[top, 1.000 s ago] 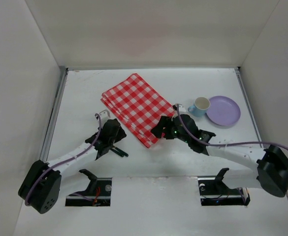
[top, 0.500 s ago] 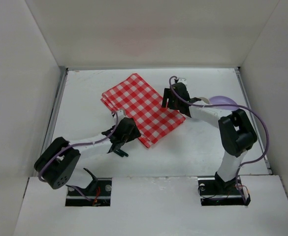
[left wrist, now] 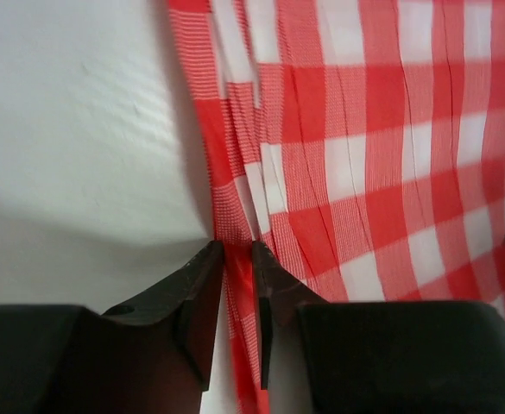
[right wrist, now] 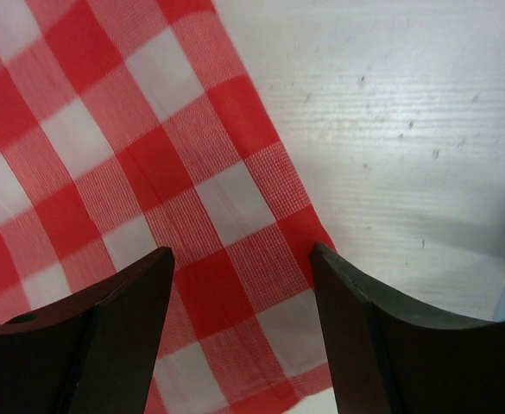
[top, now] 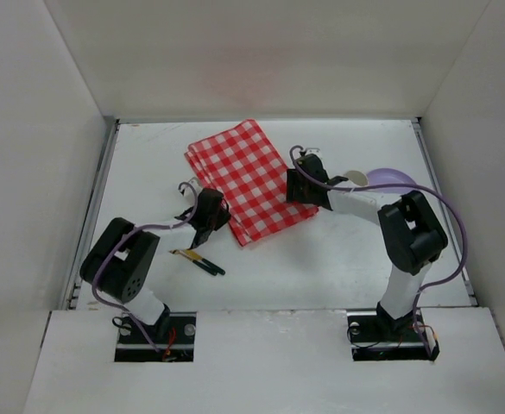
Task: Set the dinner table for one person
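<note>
The folded red-and-white checkered cloth (top: 248,177) lies on the white dinner table (top: 338,267), left of centre. My left gripper (top: 209,214) is at the cloth's near-left edge; in the left wrist view the gripper (left wrist: 237,259) is shut on a fold of that edge of the cloth (left wrist: 364,147). My right gripper (top: 302,185) is at the cloth's right edge; in the right wrist view the gripper (right wrist: 242,259) is open, its jaws straddling a corner of the cloth (right wrist: 131,164) just above it.
A purple plate (top: 394,177) and a light blue cup (top: 356,178), both partly hidden by the right arm, sit at the right. A dark-handled utensil (top: 200,260) lies near the left arm. Grey rails (top: 97,198) line the table's sides; white walls stand around it.
The cloth has turned and shifted toward the back. My left gripper moved to its left edge and closed on it. My right gripper moved from the cloth's near corner to its right edge.
</note>
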### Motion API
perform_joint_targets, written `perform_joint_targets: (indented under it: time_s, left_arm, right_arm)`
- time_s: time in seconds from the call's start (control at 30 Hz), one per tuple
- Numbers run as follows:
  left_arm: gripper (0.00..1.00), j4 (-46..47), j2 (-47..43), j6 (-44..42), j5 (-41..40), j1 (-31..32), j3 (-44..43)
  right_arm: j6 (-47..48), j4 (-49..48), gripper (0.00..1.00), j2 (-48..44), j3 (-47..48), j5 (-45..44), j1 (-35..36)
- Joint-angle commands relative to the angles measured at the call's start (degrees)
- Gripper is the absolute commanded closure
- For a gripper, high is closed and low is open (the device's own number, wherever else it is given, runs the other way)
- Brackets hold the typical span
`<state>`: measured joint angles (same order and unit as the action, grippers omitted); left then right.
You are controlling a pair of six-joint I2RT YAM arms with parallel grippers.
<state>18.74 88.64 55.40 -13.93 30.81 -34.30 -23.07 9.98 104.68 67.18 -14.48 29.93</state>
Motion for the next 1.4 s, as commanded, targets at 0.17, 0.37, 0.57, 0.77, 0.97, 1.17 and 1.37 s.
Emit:
perform_joint_targets:
  time_s: [0.17, 0.37, 0.57, 0.77, 0.97, 1.17, 1.37]
  left_arm:
    - [0.85, 0.8, 13.5, 0.2, 1.4, -8.7, -13.0]
    - [0.84, -7.2, 23.9, -6.5, 3.2, -10.1, -32.1]
    - [0.60, -14.4, 23.0, -15.5, 0.4, -10.2, -43.8]
    - [0.46, -13.5, 4.0, -20.3, -3.9, -9.8, -28.9]
    - [0.48, -11.0, -12.1, -14.0, -5.2, -2.0, -5.2]
    - [0.41, -11.1, -17.0, -5.2, -2.5, 4.6, 2.3]
    - [0.41, -6.4, -10.2, -3.6, -1.6, 6.7, 1.8]
  right_arm:
    - [0.3, 0.4, 0.61, -4.0, -6.0, 4.8, 5.5]
    - [-5.1, -5.0, 0.66, -8.7, -9.0, 13.0, 16.7]
    - [-11.3, -10.9, 0.33, -10.5, -6.7, 11.3, 23.4]
    - [-14.3, -17.3, 0.29, -18.4, -13.6, 5.3, 19.5]
    - [-18.0, -19.7, 0.37, -22.4, -23.1, -0.5, 9.7]
    - [-19.1, -20.1, 0.34, -19.7, -24.4, -1.1, 0.1]
    - [-19.1, -19.7, 0.40, -15.2, -21.6, 1.1, -4.4]
